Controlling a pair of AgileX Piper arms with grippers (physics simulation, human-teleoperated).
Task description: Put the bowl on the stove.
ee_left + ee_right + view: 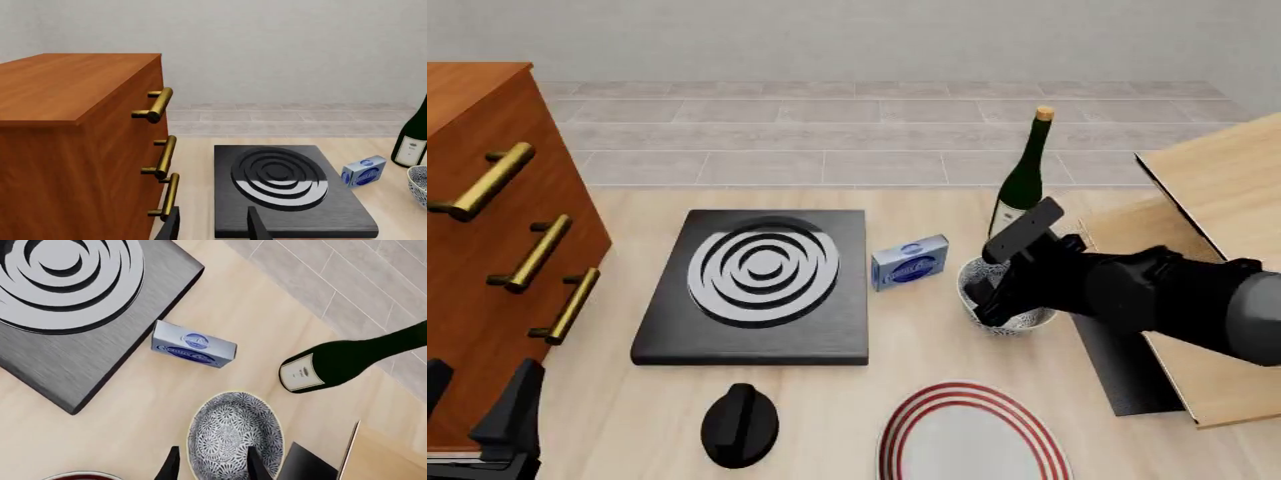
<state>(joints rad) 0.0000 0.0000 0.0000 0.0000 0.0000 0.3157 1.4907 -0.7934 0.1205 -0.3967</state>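
Observation:
The bowl (230, 432), grey-white and speckled, stands on the table right of the stove (754, 285), a black slab with silver burner rings. In the front view the bowl (1024, 318) is partly covered by my right gripper (985, 298). My right gripper (213, 467) is open and straddles the bowl's rim, with one finger outside the wall and the other over the inside. My left gripper (474, 402) is open and holds nothing, low at the front left near the cabinet. In the left wrist view the left gripper (213, 229) faces the stove (287, 190).
A wooden drawer cabinet (481, 250) with brass handles stands at the left. A dark bottle (1022, 180) and a small blue box (909, 262) sit behind the bowl. A black knob (739, 424) and a red-ringed plate (968, 440) lie in front. A wooden box (1214, 250) is at the right.

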